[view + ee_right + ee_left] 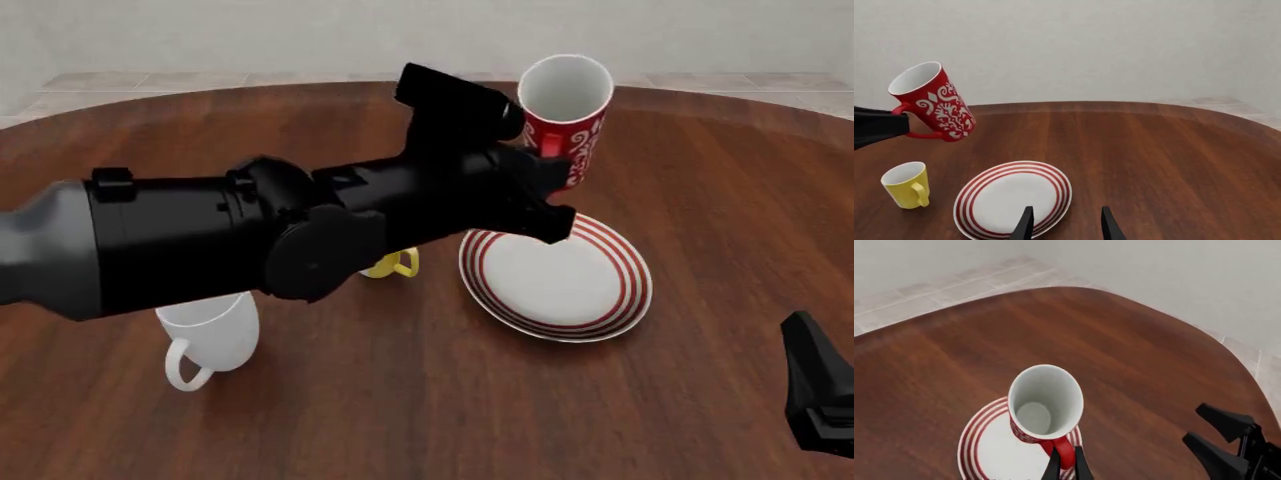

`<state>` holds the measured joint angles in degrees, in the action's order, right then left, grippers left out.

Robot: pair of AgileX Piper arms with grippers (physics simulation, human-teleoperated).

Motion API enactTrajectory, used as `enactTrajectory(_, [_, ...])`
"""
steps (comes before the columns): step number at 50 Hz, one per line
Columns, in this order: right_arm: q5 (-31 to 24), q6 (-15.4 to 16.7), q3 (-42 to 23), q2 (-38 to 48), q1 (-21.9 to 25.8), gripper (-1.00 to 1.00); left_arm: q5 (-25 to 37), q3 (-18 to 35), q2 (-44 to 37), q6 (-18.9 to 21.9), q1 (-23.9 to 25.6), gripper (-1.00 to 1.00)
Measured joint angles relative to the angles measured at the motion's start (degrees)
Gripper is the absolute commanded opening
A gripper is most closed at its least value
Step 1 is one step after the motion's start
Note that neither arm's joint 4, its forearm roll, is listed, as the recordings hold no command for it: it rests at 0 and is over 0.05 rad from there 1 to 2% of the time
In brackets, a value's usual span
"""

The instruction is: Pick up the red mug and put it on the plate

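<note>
My left gripper is shut on the handle of the red mug and holds it tilted in the air above the plate. In the front view the red mug with a white scroll pattern hangs over the far edge of the red-ringed plate, with the left arm covering its handle. The right wrist view shows the red mug well above the plate. My right gripper is open and empty well to the right of the plate; it also shows in the front view.
A yellow mug stands left of the plate, mostly hidden by the left arm in the front view. A big white mug stands at the front left. The table's far edge curves round behind.
</note>
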<state>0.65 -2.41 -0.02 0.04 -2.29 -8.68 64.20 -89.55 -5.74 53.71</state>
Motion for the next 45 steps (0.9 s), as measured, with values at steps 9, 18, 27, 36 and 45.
enactTrajectory(9, [-0.05, 0.07, 0.0, 0.0, 0.03, 1.0, -1.58, -1.49, -0.63, 0.02, 1.22, -1.0])
enactTrajectory(18, [-0.07, 0.14, 0.0, 0.02, 0.06, 1.0, -2.69, -2.56, -1.34, -0.03, 1.51, -1.0])
enactTrajectory(27, [-0.08, 0.16, 0.0, 0.02, 0.09, 1.0, -3.64, -3.48, -2.06, -0.55, 1.13, -1.0])
enactTrajectory(36, [-0.04, 0.14, 0.0, 0.01, 0.05, 1.0, -4.51, -3.78, -3.76, -0.95, 0.8, -1.0])
enactTrajectory(45, [-0.02, -0.04, 0.01, 0.0, -0.05, 1.0, -5.11, -3.76, -5.45, -1.37, 0.89, -1.0])
